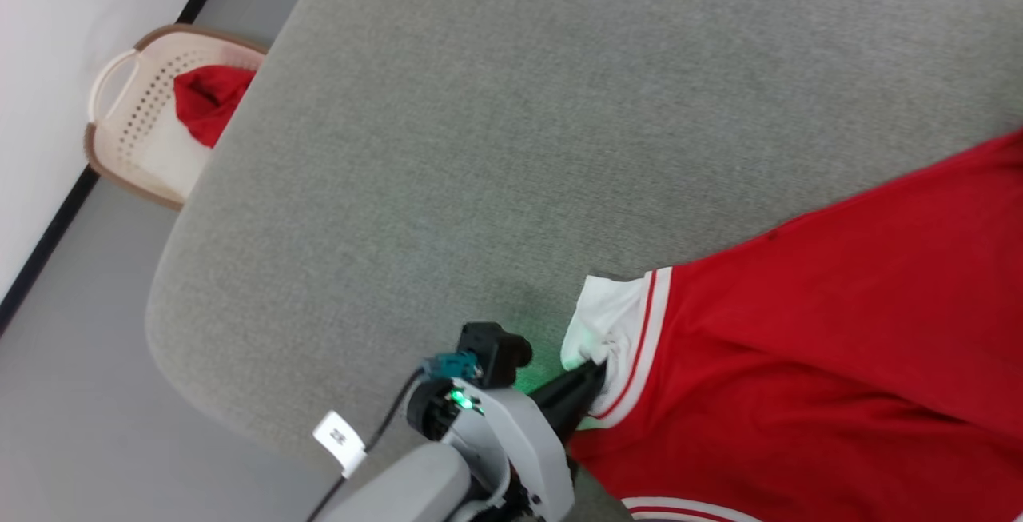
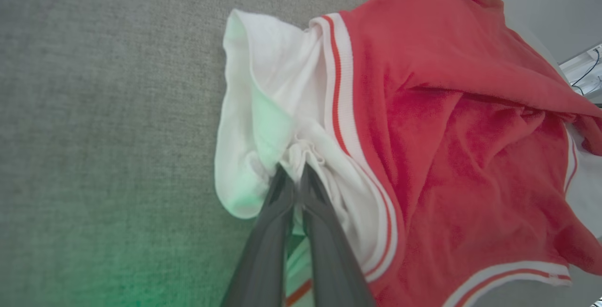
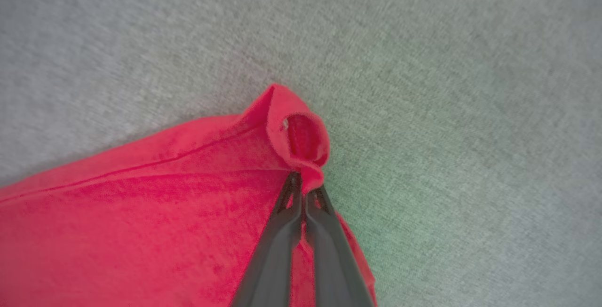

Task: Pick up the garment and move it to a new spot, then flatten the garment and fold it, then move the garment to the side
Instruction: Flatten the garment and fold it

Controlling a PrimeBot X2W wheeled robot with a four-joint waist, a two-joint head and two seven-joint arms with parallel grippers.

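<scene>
While both arms have cloth between their fingers, I read this as the spreading step. The garment [image 1: 799, 346] lies across the lower right of the head view on the grey padded surface [image 1: 479, 146] and runs off the right edge of the frame. My left gripper [image 2: 296, 175], low in the middle of its wrist view, is pressed together on a bunched fold of the white sleeve [image 2: 263, 109], just beside the striped trim. My right gripper [image 3: 303, 187] pinches a curled red corner at the centre of its own view. Gripping two far-apart ends should let me pull the fabric taut. The wrinkles across the red body suggest it is not flat yet. A basket [image 1: 136, 122] holding red cloth [image 1: 209, 102] sits at the upper left, well apart.
</scene>
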